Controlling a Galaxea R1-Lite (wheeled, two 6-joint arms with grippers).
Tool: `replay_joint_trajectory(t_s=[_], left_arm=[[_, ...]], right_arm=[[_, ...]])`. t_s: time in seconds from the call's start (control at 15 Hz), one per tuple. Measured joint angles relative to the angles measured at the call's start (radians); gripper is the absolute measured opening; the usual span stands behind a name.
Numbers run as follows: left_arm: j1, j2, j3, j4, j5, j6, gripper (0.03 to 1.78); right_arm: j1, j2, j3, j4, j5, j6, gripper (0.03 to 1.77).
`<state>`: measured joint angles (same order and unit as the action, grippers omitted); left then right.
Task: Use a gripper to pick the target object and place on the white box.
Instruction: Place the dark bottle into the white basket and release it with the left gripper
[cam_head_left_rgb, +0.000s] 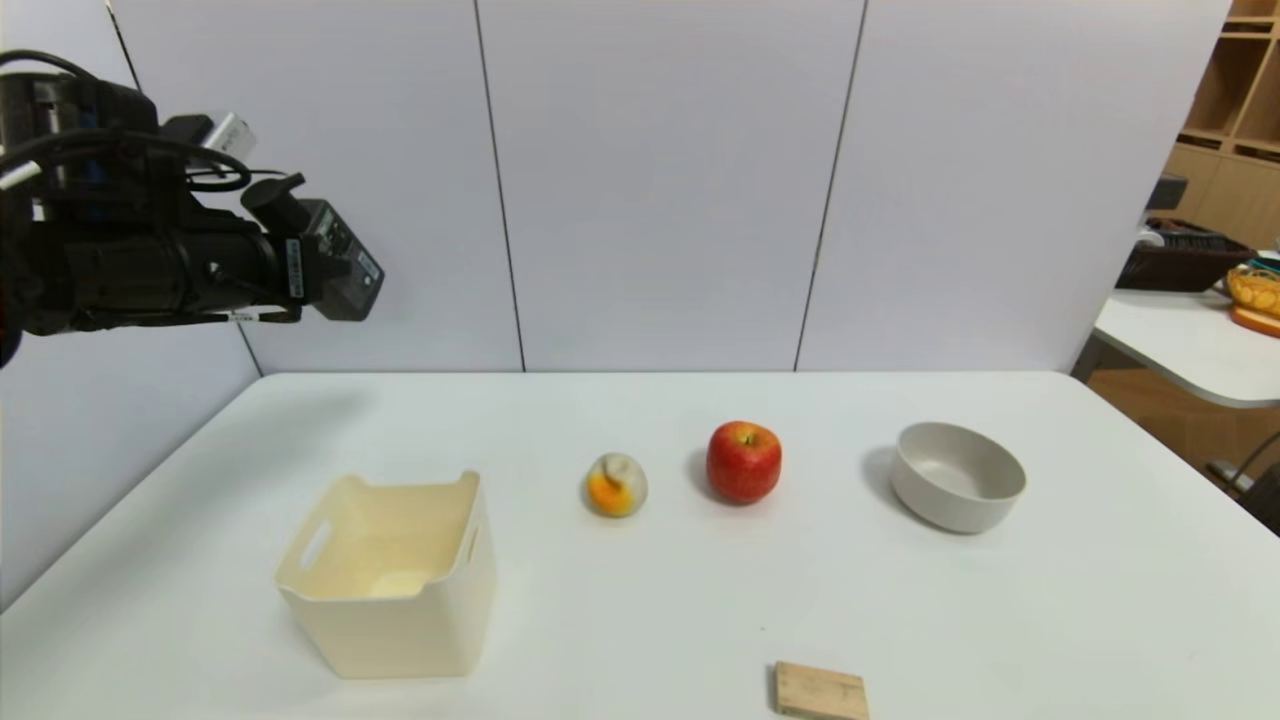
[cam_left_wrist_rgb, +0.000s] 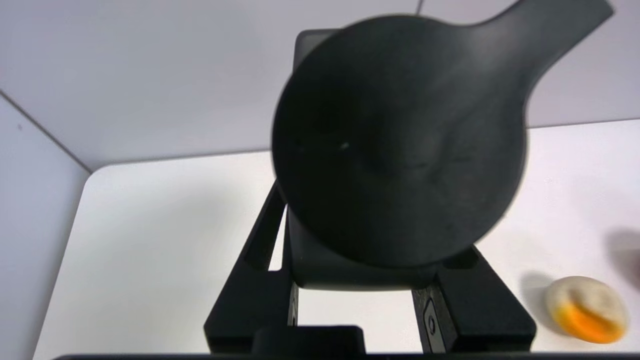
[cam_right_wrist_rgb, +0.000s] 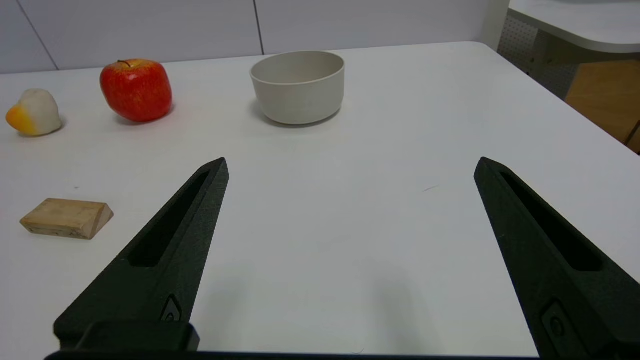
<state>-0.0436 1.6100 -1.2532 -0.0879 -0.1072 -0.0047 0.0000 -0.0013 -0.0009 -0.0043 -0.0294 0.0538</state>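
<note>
Left gripper (cam_left_wrist_rgb: 370, 250) is closed on the dark pump-dispenser bottle (cam_head_left_rgb: 345, 270), held up in the air over the far left of the table (cam_head_left_rgb: 620, 620). So the bottle's already in hand, and the pump head (cam_left_wrist_rgb: 400, 140) shows clearly in the left wrist view. Its long axis looks tilted in the head view, so I'd level it before letting go.

Cream-white bin (cam_head_left_rgb: 468, 610) sits lower and closer to the robot, slightly to the right of the bottle, open top up. Left arm is way nearer, so I'd bring it back toward the robot, then down. Catching the rim looks like the main risk. Right gripper (cam_right_wrist_rgb: 352, 160) is just idling wide open over the right side.

Labels: bottle has small white and greenish print, but I can't read any brand. Barcode sticker (cam_head_left_rgb: 294, 268) beside it, also unreadable.
</note>
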Motion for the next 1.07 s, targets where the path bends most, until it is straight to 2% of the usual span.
replay_joint_trajectory(t_s=[0.13, 0.33, 0.47, 0.8, 1.07], left_arm=[[-0.019, -0.041, -0.044, 0.038, -0.032, -0.002, 0.62], [-0.079, -0.089, -0.134, 0.087, -0.039, -0.009, 0.62], [-0.108, -0.118, -0.199, 0.174, -0.039, -0.011, 0.62], [-0.156, -0.193, -0.319, 0.617, -0.036, 0.001, 0.62], [-0.176, -0.236, -0.327, 0.860, -0.037, 0.001, 0.62]], right_arm=[[0.000, 0.000, 0.000, 0.000, 0.000, 0.001, 1.70], [0.000, 0.000, 0.000, 0.000, -0.001, 0.000, 1.70], [0.000, 0.000, 0.000, 0.001, -0.001, 0.000, 1.70], [0.000, 0.000, 0.000, 0.000, 0.000, 0.000, 1.70], [0.000, 0.000, 0.000, 0.000, 0.000, 0.000, 1.70]])
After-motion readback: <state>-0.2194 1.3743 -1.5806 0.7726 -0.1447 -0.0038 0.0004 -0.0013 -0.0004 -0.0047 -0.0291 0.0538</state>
